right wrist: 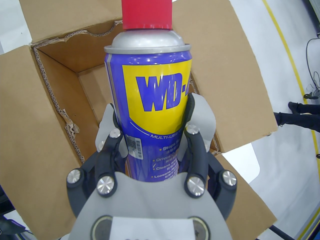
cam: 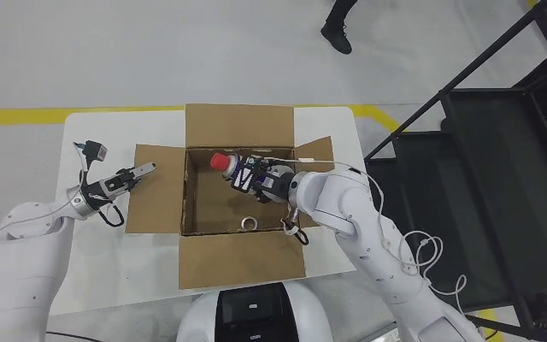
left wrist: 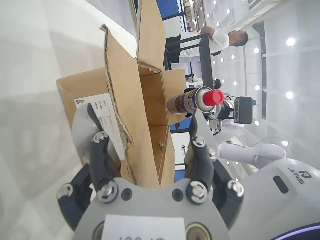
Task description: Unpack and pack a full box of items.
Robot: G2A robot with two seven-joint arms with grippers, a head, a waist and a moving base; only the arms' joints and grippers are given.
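An open cardboard box (cam: 197,137) stands in the middle of the white table with its flaps spread. My right gripper (right wrist: 152,116) is shut on a blue and yellow spray can (right wrist: 150,86) with a red cap (cam: 220,161), held above the box's inside near the far wall. The same spray can (left wrist: 192,101) hangs over the box rim in the left wrist view. My left gripper (cam: 145,169) stands open at the box's left flap, the flap between its fingers. A roll of tape (cam: 249,223) lies on the box floor by the near wall.
The box's left outer wall carries a white label and sits close to my left gripper. A black metal stair frame (cam: 461,145) stands to the right of the table. Bare table (cam: 111,256) lies left and in front of the box.
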